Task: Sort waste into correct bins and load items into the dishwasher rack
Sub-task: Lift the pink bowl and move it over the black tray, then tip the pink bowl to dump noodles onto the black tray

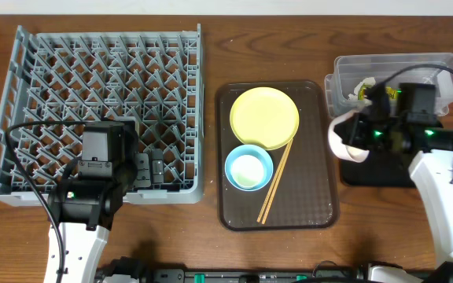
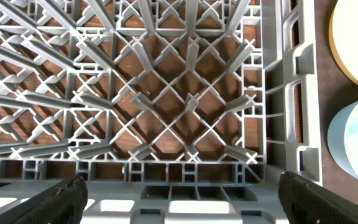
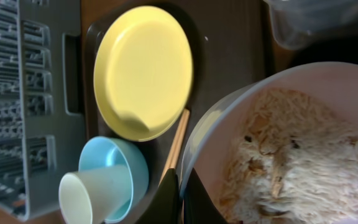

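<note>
My right gripper (image 3: 181,186) is shut on the rim of the pinkish-white bowl (image 3: 291,155), which is tilted and holds white rice-like food. In the overhead view the bowl (image 1: 338,140) hangs at the left edge of the black tray (image 1: 376,173). The clear tub (image 1: 439,67) behind it holds the crumpled wrapper (image 1: 364,90). The yellow plate (image 1: 264,116), the light blue bowl (image 1: 234,157) with the white cup (image 1: 248,170) in it, and the chopsticks (image 1: 274,185) lie on the brown tray. My left gripper (image 2: 182,202) is open and empty over the grey rack's (image 1: 199,94) front right corner.
The brown serving tray (image 1: 321,196) sits between the rack and the two bins. The rack fills the left half of the table. Cables run over the rack's front left and over the clear tub.
</note>
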`<state>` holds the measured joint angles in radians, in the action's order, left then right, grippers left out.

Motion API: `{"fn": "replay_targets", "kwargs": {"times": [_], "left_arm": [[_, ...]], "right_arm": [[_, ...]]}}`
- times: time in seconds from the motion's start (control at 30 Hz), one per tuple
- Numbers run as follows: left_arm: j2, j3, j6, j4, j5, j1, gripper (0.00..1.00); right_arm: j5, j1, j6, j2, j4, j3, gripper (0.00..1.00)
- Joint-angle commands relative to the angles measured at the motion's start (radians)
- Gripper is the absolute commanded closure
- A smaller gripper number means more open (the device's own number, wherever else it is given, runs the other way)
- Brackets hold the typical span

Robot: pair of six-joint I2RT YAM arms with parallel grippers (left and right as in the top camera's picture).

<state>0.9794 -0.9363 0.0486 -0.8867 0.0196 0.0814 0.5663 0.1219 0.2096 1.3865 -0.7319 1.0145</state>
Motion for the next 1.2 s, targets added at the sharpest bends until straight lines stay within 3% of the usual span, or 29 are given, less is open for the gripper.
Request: {"fn": "replay_targets", "kwargs": {"times": [0.0, 0.27, 0.57, 0.83, 1.17], "left_arm": [[0.000, -0.018, 0.002, -0.002, -0.002, 0.004, 0.00], [0.000, -0.018, 0.002, -0.002, -0.002, 0.004, 0.00], [0.000, -0.018, 0.002, -0.002, -0.002, 0.004, 0.00], [0.000, -0.018, 0.002, -0.002, -0.002, 0.004, 0.00], [0.000, -0.018, 0.002, -0.002, -0.002, 0.004, 0.00]], "right_arm": [[0.134, 0.073, -0.106, -0.008, -0.038, 0.016, 0.99], [0.302, 0.243, -0.240, 0.040, -0.111, 0.016, 0.99], [0.541, 0.363, -0.372, 0.216, -0.130, 0.016, 0.99], [0.704, 0.448, -0.384, 0.365, -0.093, 0.016, 0.99], [0.852, 0.579, -0.381, 0.431, -0.065, 0.016, 0.99]]}}
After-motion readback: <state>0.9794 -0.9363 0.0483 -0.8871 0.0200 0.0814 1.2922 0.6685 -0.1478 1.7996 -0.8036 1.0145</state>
